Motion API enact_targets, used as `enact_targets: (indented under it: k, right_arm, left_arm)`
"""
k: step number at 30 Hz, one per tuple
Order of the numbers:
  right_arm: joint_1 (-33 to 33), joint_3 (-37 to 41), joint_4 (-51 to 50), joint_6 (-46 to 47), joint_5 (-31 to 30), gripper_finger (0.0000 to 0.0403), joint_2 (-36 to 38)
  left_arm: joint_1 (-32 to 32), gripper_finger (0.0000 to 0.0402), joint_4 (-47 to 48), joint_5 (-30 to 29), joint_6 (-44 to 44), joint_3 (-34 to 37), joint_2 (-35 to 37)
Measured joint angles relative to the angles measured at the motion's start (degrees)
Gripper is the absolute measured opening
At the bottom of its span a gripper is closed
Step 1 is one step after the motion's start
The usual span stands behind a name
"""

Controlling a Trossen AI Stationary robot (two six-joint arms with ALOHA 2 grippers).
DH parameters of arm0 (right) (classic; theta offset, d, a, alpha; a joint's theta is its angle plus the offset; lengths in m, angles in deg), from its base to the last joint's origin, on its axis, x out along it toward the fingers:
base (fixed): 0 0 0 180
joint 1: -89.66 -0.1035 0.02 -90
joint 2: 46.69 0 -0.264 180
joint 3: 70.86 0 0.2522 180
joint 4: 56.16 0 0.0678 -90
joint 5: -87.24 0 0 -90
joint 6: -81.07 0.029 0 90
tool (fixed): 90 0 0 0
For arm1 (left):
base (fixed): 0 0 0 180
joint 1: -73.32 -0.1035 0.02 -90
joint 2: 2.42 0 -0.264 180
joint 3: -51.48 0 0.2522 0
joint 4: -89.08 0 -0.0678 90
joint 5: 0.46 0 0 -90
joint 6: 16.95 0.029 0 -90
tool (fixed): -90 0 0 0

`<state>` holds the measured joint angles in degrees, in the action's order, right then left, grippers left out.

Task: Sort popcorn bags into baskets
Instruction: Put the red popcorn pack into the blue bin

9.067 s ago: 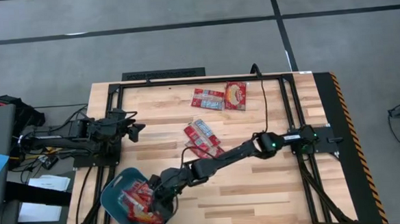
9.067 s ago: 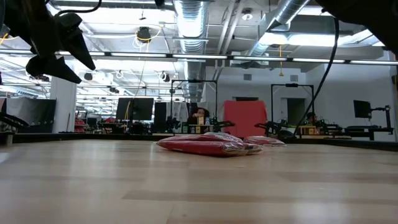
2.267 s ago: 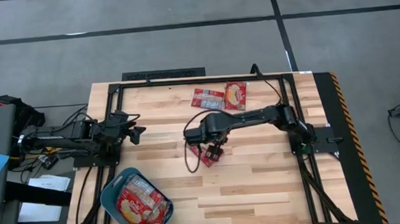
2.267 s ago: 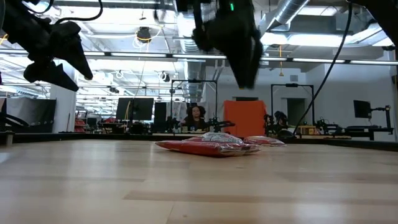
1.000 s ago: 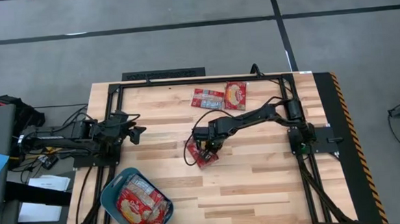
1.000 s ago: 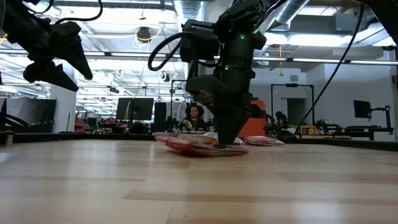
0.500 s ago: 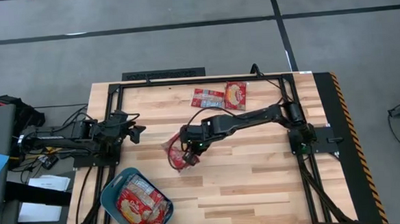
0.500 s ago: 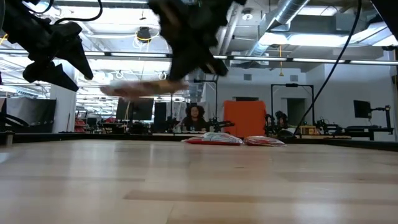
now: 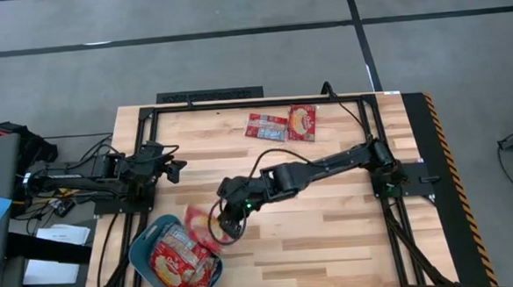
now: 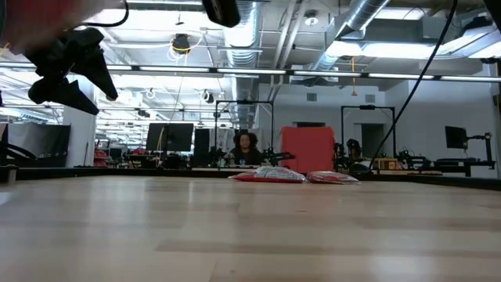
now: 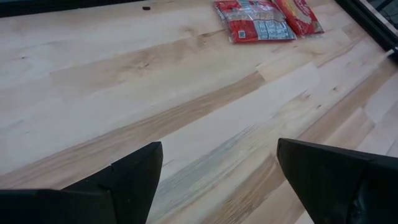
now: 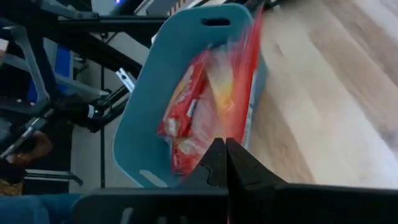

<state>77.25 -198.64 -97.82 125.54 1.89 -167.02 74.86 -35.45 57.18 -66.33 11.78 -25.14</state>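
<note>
A second ago my right hand [image 9: 219, 229] was pinching a flat red popcorn packet [image 9: 197, 224] off the middle of the pale wooden desk [image 9: 331, 227]; half a second ago I had it lifted and swinging towards my left. Now it hangs blurred at the rim of the teal-blue rectangular plastic basket [image 9: 144, 251], which sits at the desk's near left corner with several red packets [image 9: 170, 262] already piled inside. By my judgement this one is not yet delivered, and still has to go in over the rim.

My right arm stretches long and low across the desk from its base on the right. In my right wrist view the fingers are pressed together on the packet's edge, and the packet [image 12: 239, 93] dangles at the basket's rim.

Two more red packets [image 9: 280, 124] lie side by side near the far edge of the desk, well apart from the basket, so they are still to fetch.

My left hand [image 9: 172, 169] waits spread above the left side of the desk, holding nothing.
</note>
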Motion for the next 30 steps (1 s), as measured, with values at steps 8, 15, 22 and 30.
enact_targets:
  k: [8, 15, 22, 30]
  right_arm:
    - [-0.63, -1.09, 5.68, -0.49, 0.90, 0.0004, -4.13]
    - [0.74, -3.06, -8.72, -10.17, 0.66, 0.0054, -4.45]
    - [2.19, -1.95, -27.82, -16.02, -6.07, 0.0138, -4.46]
    - [3.96, 8.26, -16.60, -7.88, -5.15, 0.0297, -4.68]
  left_arm:
    - [-0.02, 0.0306, -0.02, 0.02, -1.04, 0.00, -0.02]
    - [0.00, 0.0306, -0.02, 0.13, -2.15, 0.00, -0.02]
    - [-0.02, 0.0306, 0.00, 0.17, -2.22, 0.00, -0.02]
    - [-0.02, 0.0306, 0.04, 0.09, -1.76, 0.00, -0.02]
